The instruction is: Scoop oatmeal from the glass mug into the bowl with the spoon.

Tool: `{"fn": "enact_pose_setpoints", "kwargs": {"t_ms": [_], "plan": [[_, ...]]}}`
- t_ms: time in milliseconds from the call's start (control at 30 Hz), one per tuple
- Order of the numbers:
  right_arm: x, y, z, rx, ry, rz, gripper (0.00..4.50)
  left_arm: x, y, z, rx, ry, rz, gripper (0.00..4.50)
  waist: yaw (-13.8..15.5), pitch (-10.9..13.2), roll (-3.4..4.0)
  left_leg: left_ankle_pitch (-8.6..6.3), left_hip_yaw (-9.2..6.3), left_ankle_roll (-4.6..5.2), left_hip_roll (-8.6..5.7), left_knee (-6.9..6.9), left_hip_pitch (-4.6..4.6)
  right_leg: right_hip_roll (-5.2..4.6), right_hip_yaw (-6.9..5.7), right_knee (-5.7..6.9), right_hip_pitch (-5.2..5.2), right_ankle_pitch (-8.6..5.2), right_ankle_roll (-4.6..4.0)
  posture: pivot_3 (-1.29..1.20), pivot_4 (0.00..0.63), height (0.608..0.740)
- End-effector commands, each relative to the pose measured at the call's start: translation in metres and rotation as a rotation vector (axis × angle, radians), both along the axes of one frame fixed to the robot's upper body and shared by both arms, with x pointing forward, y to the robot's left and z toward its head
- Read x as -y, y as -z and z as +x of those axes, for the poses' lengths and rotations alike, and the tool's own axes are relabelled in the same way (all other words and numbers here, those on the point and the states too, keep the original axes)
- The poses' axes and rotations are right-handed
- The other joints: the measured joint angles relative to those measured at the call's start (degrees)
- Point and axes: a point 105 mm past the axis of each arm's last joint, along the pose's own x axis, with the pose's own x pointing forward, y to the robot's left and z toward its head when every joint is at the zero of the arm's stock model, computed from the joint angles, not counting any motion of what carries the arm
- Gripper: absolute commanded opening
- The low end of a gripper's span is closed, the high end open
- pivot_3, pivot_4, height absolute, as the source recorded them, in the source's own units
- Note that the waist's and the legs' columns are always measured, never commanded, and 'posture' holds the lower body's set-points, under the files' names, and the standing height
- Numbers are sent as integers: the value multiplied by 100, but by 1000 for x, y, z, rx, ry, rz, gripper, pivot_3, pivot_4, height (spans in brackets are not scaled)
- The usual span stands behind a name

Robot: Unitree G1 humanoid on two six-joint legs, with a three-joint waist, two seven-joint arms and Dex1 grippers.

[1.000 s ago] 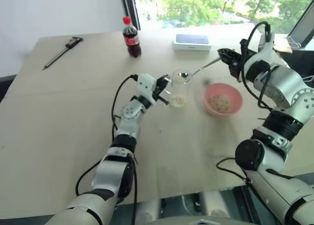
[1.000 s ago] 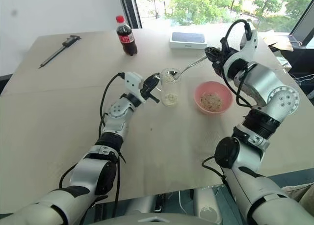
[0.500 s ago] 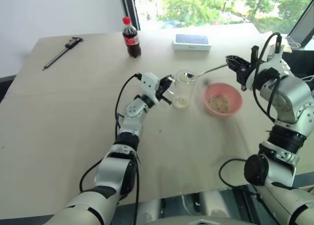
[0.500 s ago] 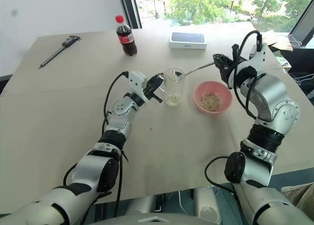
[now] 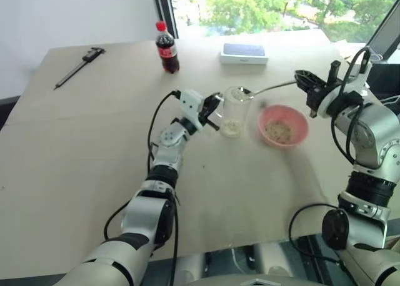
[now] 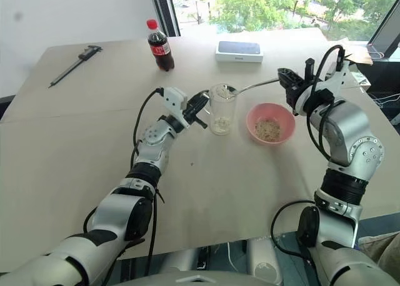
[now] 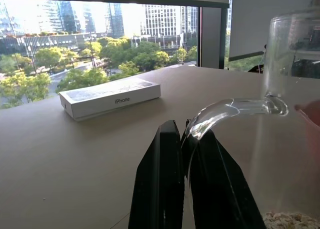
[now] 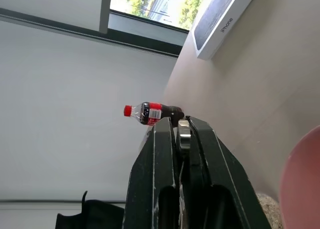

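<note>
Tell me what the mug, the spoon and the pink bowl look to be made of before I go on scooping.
The glass mug looks like clear glass: the oatmeal and the table show through its wall. The spoon seems polished metal, thin, silvery and glinting. The bowl is opaque pink with an even, fairly dull surface, likely plastic, though glazed ceramic can't be ruled out.

A pale beige worktop (image 5: 75, 173) carries three bystanders along its far side. A cola bottle (image 5: 167, 47) with a red cap and red label stands upright near the far edge. Well to its left, a long dark caliper (image 5: 80, 65) lies flat at an angle. To the bottle's right rests a flat white iPhone box (image 5: 244, 53) with a dark top, close under the window (image 5: 262, 5), where green trees show outside.
</note>
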Motion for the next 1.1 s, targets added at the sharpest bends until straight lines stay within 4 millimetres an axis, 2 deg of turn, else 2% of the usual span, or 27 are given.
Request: {"fn": "enact_pose_setpoints", "kwargs": {"t_ms": [33,233,367,700,833,967,1100], "plan": [[4,-12,-9,40,-2,36,0,-5,-30,1,108,-12,-53,19,2,0,0,0,0,0,0,0,0,0,0,0,0,0,0,0,150,740],[17,-15,-13,49,35,51,0,-8,-29,1,108,-14,-45,19,8,0,0,-2,1,3,1,0,0,0,1,0,0,0,0,0,150,740],[33,-13,-17,59,73,48,0,-19,-24,0,100,-38,-35,19,12,0,0,-2,3,4,2,0,1,0,2,0,0,0,1,0,150,740],[74,15,-30,27,145,-30,0,-50,-10,-4,77,-102,-6,19,30,-1,-1,-4,7,7,2,-1,2,0,5,-2,2,0,1,0,150,740],[79,18,-32,38,146,-163,0,-59,-7,-6,72,-122,1,19,15,-1,0,-4,16,9,3,0,9,2,15,2,4,1,2,0,150,740],[80,14,-30,94,146,-369,0,-65,-7,-8,73,-134,6,19,16,-2,-1,-5,19,11,6,0,14,7,19,3,8,1,2,0,150,740],[59,-1,-30,240,76,-689,0,-69,-10,-11,83,-138,9,19,17,-4,-2,-7,21,13,7,2,14,9,23,1,7,2,3,0,150,740]]}}
